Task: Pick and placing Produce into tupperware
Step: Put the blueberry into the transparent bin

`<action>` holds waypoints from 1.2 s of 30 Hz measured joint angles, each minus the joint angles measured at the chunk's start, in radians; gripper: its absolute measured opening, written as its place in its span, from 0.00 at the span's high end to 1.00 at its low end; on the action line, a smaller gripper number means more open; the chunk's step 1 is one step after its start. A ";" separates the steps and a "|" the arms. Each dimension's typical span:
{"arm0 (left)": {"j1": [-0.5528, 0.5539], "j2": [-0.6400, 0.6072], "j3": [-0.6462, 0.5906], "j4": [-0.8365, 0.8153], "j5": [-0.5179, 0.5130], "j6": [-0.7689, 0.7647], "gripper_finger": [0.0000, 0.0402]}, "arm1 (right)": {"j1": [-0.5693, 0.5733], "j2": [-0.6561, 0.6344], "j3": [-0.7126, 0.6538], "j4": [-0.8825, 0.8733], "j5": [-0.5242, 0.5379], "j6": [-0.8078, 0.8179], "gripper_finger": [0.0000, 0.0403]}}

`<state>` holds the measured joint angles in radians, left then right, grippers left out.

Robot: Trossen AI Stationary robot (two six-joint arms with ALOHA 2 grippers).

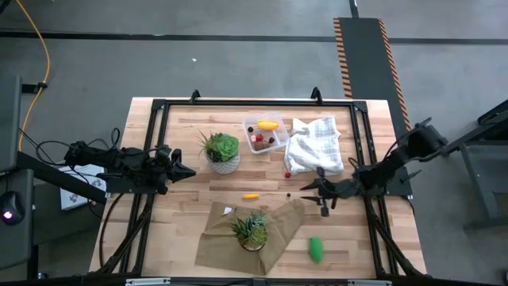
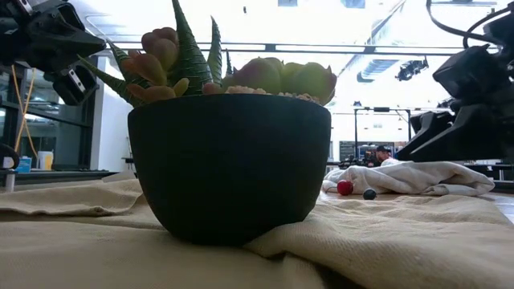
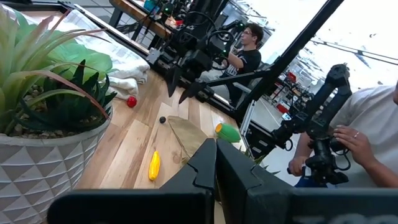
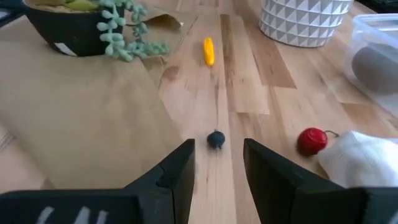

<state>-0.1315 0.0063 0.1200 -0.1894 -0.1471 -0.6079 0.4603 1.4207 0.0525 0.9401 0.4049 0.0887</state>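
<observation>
Several produce pieces (image 1: 268, 125) are already held in the tupperware (image 1: 248, 132) near the worktop's far edge. Four remain out: a yellow piece (image 1: 250, 195), red berry (image 1: 287, 175), dark berry (image 4: 215, 139) and green piece (image 1: 316, 249). The right gripper (image 4: 216, 163) is poised released over the dark berry; the left gripper (image 1: 190, 172) is kept clenched, empty.

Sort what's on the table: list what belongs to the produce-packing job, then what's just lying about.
Job:
clear tub
yellow pieces, one in the tub, one loose
red berry
small dark berry
green piece
right gripper, open

Lying about:
white-potted plant
dark-potted plant
white cloth
brown cloth
</observation>
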 joint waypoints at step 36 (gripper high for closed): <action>0.000 0.000 0.000 0.000 0.000 0.000 1.00 | -0.122 0.424 0.084 0.391 -0.121 -0.031 0.68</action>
<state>-0.1314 0.0063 0.1200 -0.1894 -0.1472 -0.6079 0.3385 1.8446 0.1364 1.3316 0.2838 0.0575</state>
